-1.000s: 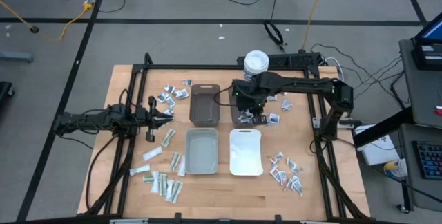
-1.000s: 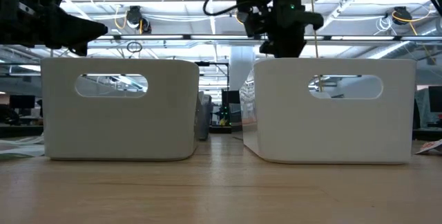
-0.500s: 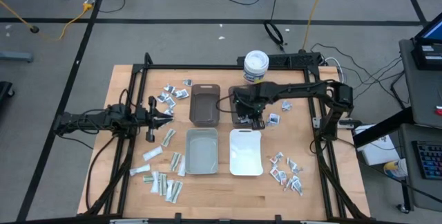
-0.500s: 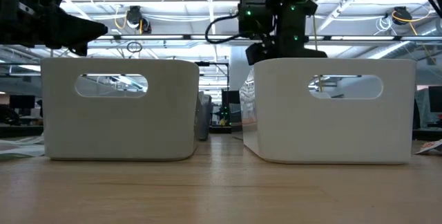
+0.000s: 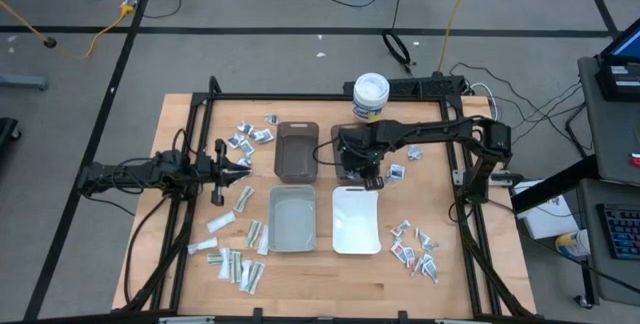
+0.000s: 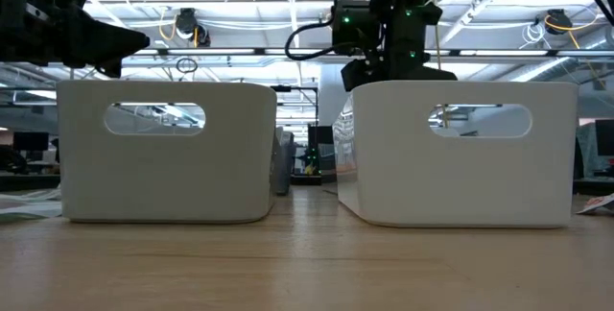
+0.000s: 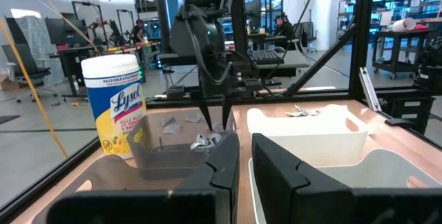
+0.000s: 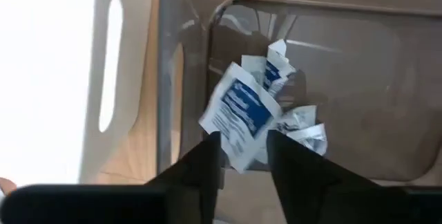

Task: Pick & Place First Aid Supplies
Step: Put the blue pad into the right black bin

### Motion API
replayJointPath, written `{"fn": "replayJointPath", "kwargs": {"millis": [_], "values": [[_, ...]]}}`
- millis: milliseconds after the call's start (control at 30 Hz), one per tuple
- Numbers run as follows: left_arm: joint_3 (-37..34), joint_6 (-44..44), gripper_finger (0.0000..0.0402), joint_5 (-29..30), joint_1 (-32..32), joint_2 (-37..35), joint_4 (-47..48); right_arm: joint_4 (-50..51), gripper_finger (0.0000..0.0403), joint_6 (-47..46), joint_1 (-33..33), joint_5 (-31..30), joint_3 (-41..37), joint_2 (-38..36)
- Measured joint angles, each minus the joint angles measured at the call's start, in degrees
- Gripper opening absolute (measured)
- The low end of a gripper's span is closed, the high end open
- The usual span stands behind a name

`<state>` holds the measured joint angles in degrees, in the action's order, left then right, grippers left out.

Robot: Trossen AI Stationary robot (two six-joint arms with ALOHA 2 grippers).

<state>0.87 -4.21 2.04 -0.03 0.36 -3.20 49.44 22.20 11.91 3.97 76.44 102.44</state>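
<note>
Status: early, most of the sort is left.

- Landmark: brown rectangular plastic bin [image 5: 297, 125] mid-table; looks empty.
- Smoky translucent plastic bin [image 8: 359, 113] sits just beside the brown bin, on the right arm's side. Only bin with anything visible in it: a small pile of crumpled white sealed packets [image 8: 298, 126].
- Right gripper [image 8: 243, 141] hangs over that smoky bin. Fingers parted, with a flat white packet with blue print [image 8: 238, 117] at their tips, tilted, above the pile. It looks like a release mid-drop, but I can't confirm it's fully free.
- Left gripper [image 5: 240, 168] is parked on the opposite side of the brown bin, off the table surface. Fingers nearly together, nothing between them.
- Grey rectangular bin [image 5: 272, 219] and white rectangular bin [image 5: 336, 219], on the near side of the brown bin, both look empty.

Still loose on the wooden tabletop:
- a cluster of small packets [image 5: 250, 136] just past the brown bin's far left corner
- long pale strips [image 5: 235, 259] near-left, beside the grey bin
- red-marked packets [image 5: 415, 246] near-right, past the white bin
- a few packets [image 5: 400, 154] beyond the smoky bin

My read: one pile started, four groups to go.
</note>
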Motion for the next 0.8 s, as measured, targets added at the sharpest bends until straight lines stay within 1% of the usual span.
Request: {"fn": "replayJointPath", "kwargs": {"millis": [133,300,467,667,800], "values": [[0.00,0.00,0.0047,0.00,0.02,-0.01,0.00,0.34,0.0145,0.17,0.08,-4.08,0.83,0.04],[0.02,0.00,0.0047,0.00,0.02,0.00,0.00,3.12,0.0139,-0.74,0.50,-3.92,1.92,-3.01],[0.00,0.00,0.0047,-0.02,0.01,0.00,0.00,7.55,0.0127,-4.31,0.50,-3.89,1.81,-6.96],[0.00,0.00,0.0047,0.00,0.01,0.00,0.00,13.12,0.0123,-6.70,0.65,-3.89,-1.83,-13.44],[0.00,0.00,0.0047,0.00,0.02,0.00,0.00,13.32,0.0122,-7.96,0.78,-3.92,-6.65,-18.04]]}}
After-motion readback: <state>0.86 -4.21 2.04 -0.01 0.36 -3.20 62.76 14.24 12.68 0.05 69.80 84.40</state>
